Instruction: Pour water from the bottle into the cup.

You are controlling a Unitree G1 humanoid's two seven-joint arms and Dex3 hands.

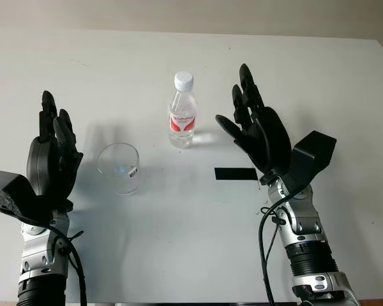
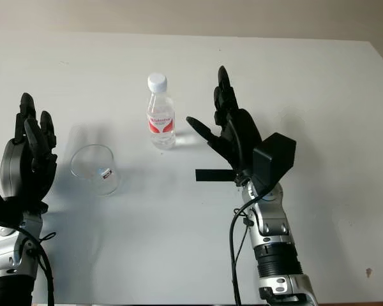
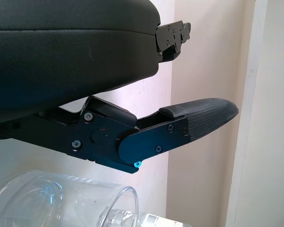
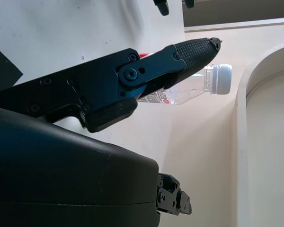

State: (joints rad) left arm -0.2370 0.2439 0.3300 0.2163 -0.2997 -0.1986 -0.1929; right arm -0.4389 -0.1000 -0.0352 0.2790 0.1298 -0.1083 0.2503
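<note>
Left eye view shows the capped bottle (image 1: 182, 111) upright mid-table, the clear cup (image 1: 120, 167) nearby on its left. The right hand (image 1: 256, 125), open and holding nothing, hovers just right of the bottle; the left hand (image 1: 53, 152), also open, hovers beside the cup.

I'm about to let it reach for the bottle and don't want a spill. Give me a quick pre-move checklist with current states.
1. Bottle upright on the table: ok.
2. Bottle's white cap off for pouring: not ok, it is on.
3. Cup upright, mouth open, apart from the bottle: ok.
4. Right hand open, beside the bottle, not touching it: ok.
5. Left hand open, beside the cup, holding nothing: ok.
6. Water level in the bottle: cannot tell.
</note>
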